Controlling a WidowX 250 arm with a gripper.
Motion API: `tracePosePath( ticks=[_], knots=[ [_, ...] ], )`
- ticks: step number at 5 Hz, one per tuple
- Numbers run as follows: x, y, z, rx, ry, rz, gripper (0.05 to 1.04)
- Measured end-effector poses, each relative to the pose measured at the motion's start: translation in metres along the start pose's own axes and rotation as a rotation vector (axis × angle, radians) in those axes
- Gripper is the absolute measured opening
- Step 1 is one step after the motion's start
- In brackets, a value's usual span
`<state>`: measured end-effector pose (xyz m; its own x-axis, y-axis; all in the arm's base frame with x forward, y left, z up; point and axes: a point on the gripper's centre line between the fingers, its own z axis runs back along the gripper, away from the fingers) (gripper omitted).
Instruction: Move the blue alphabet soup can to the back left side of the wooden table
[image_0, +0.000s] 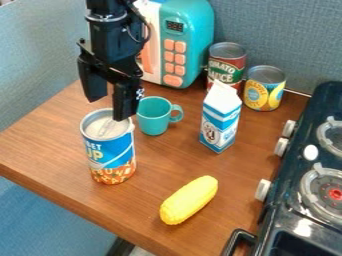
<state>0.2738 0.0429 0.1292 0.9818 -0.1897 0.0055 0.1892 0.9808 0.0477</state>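
I see my end effector (108, 110) at the top of the soup can (111, 152), fingers apart; touching, I cannot tell. The teal cup (153, 122) is just beside. Behind stand milk carton (220, 120), two closed cans (264, 95) and toy microwave (188, 55). Corn (189, 200) lies nearer.

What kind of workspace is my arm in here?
Looks like a toy kitchen setup: a play stove with burners and knobs, a teal toy microwave, and food items such as the yellow corn.
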Motion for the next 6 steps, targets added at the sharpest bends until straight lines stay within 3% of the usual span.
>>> tracePosePath(
  ticks=[2,4,5,6],
  knots=[
    [-0.003,-0.01,-0.015,-0.011,0.037,-0.017,1.001],
    [0.0,-0.028,-0.043,0.028,0.091,-0.008,1.001],
    [0.006,-0.026,-0.049,0.111,0.137,0.008,1.001],
    [0.01,-0.017,-0.051,0.157,0.157,0.026,1.001]
  ],
)
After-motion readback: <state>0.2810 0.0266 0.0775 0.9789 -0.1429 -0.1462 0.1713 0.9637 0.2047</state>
